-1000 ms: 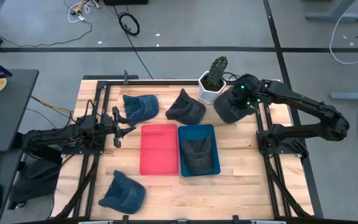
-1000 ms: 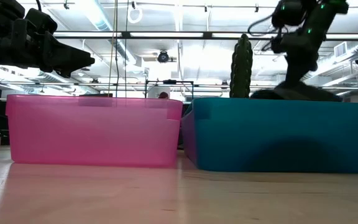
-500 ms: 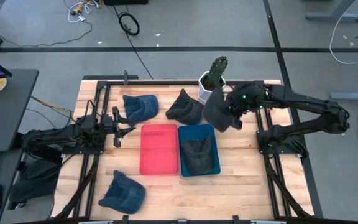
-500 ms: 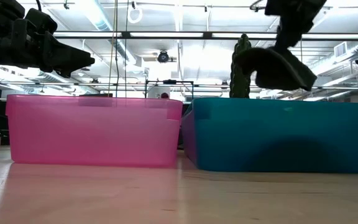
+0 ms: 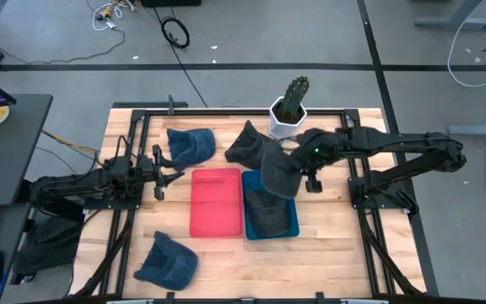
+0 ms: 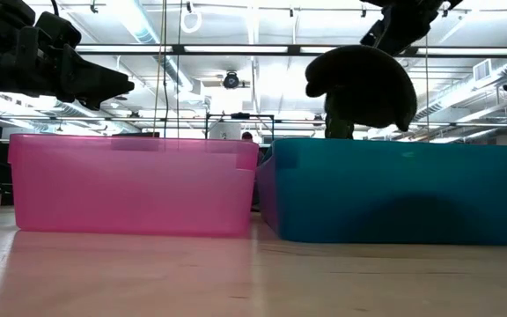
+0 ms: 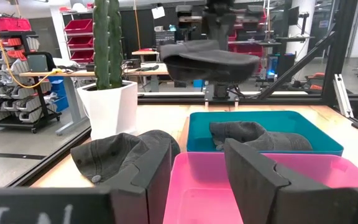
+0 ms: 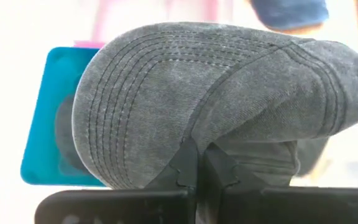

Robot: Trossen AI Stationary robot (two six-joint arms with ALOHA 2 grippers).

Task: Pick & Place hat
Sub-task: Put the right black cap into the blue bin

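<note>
- Right gripper (image 5: pixel 304 162): above far end of teal rectangular plastic bin (image 5: pixel 287 221), jaws pinched tight on dark grey stitched fabric hat (image 5: pixel 278 170); hat hangs in air over bin, clear of rim.
- Second grey hat (image 5: pixel 268 211): lying inside teal bin.
- Pink rectangular plastic bin (image 5: pixel 216 203): touching teal bin's side.
- Left gripper (image 5: pixel 164 174): idle at table's left, beside pink bin, jaws parted, nothing held.
- Third grey hat (image 5: pixel 250 145): on wooden table (image 5: pixel 336 253), beside potted green cactus in white pot (image 5: pixel 288 108).
- Two blue denim hats: one far-left (image 5: pixel 191 143), one near-left (image 5: pixel 167 258).

no legible text, labels or nos. anywhere
</note>
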